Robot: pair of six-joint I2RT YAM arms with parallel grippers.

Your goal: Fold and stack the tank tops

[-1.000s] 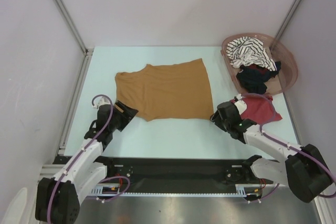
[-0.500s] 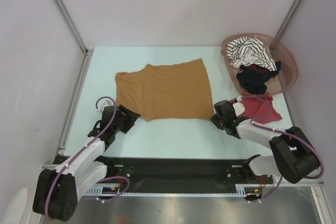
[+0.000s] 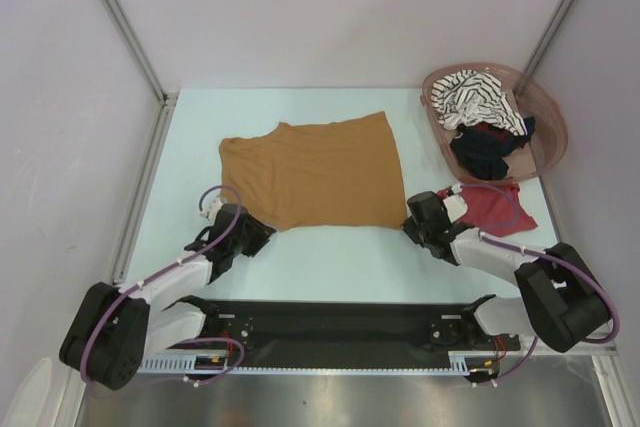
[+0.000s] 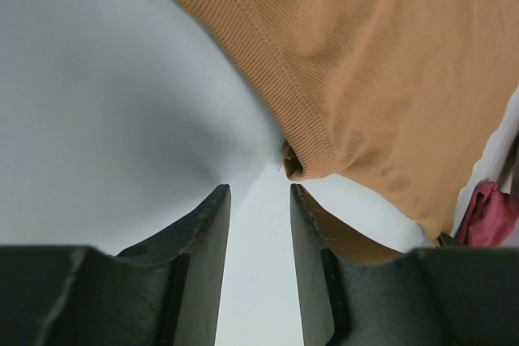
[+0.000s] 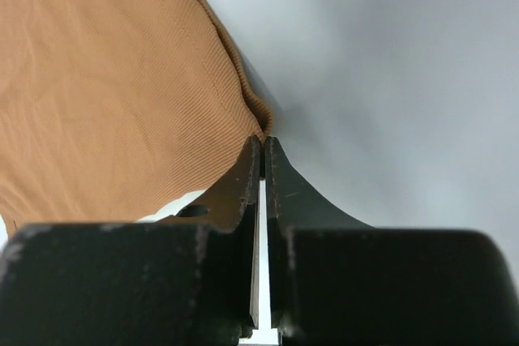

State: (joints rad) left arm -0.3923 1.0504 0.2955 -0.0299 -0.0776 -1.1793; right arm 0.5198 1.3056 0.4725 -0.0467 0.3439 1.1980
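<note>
We see left end effector (image 4: 259, 188) open, near-left corner of mustard tank top (image 3: 310, 172) just ahead | right end effector (image 5: 263, 142) closed at its near-right corner, pinch unclear | garment flat on worktop (image 3: 330, 257) | dark red top (image 3: 495, 209) just right

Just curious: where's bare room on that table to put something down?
Bare table lies left of the mustard top, behind it, and in front between the left gripper and right gripper. The right is crowded: basket, red top.

Both arms low, left end effector (image 4: 259, 190) parted (right end effector (image 5: 263, 143) tight together).
</note>
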